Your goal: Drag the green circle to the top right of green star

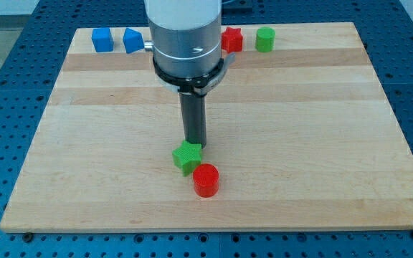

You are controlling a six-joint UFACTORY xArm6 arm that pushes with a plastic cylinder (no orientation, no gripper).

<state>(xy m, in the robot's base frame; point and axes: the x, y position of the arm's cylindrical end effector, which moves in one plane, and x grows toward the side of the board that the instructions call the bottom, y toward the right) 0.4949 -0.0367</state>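
The green circle (pixel 265 39) is a small green cylinder near the board's top edge, right of centre. The green star (pixel 187 157) lies low in the middle of the board. My tip (pixel 194 143) sits at the star's upper right edge, touching or almost touching it, far from the green circle. A red cylinder (pixel 206 179) sits just below and right of the star, close against it.
A red block (pixel 231 39) stands just left of the green circle, partly behind the arm. Two blue blocks (pixel 102 39) (pixel 133 41) sit at the top left. The wooden board (pixel 335 143) lies on a blue perforated table.
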